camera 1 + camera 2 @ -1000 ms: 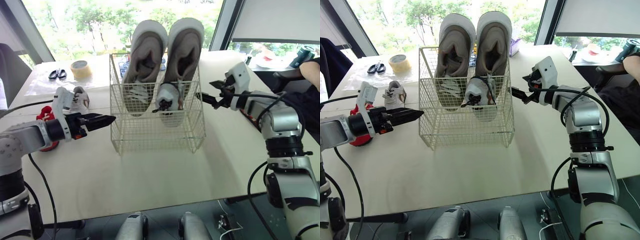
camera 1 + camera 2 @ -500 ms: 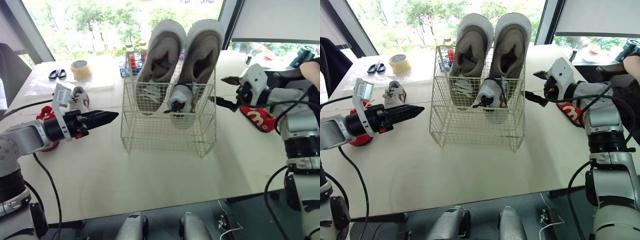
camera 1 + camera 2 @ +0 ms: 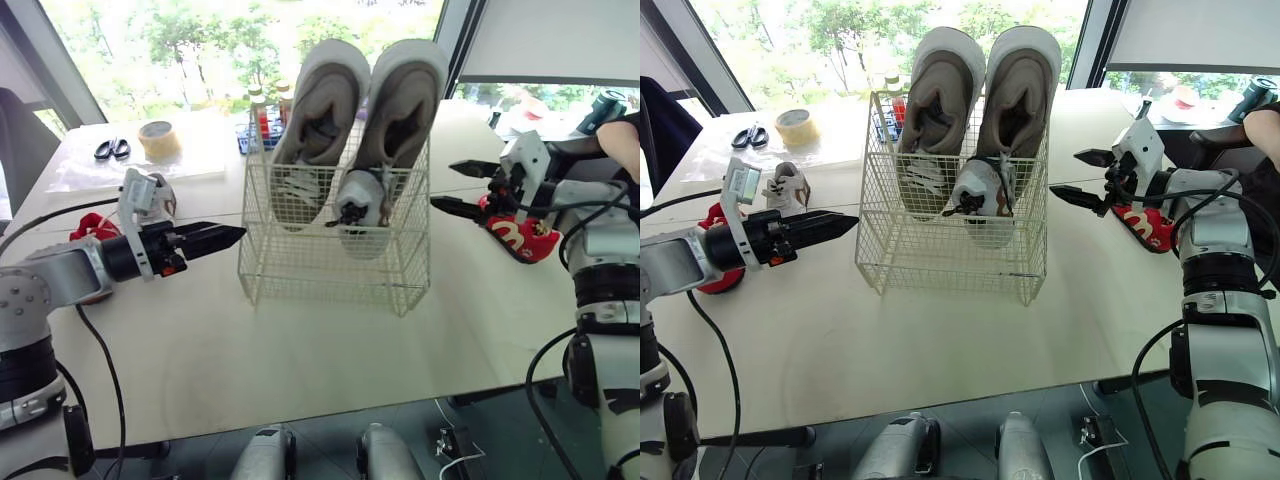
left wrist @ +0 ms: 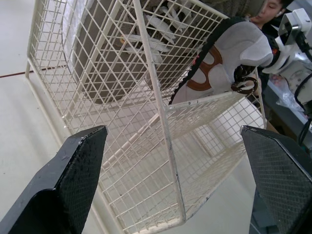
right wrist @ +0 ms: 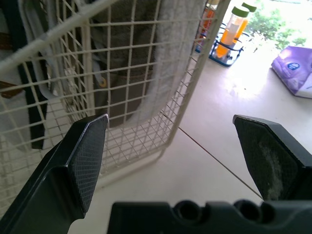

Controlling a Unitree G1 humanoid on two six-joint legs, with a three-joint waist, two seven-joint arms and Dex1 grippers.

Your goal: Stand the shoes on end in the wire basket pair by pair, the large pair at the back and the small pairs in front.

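Tabletop point(image 3: 300, 350): carries everything.
Wire basket point(image 3: 322, 268): mid-tabletop, my landmark for all places below.
Large pair point(image 3: 330, 110): on end at the back of the basket, heels well above its rim. I judge that pair done.
Left fingers point(image 3: 215, 237): spread wide, grasping nothing, just left of the basket.
Right fingers point(image 3: 455, 207): spread, empty, just right of the basket.
Small shoe point(image 3: 362, 200): on end in the basket's front right, its mate missing.
Loose small shoe point(image 3: 792, 186): left of the basket, beside my left wrist. It looks like the mate.
Red shoe point(image 3: 520, 238): right of the basket.
Second red shoe point(image 3: 88, 228): left of the basket, partly behind my arm.
Step in hand: fetch the loose mate.
Method: grasp it at the heel collar, lift clear of the rim, and lower it toe-down into the front left slot. Keep the fingers off the wire, and steady the basket from the right.
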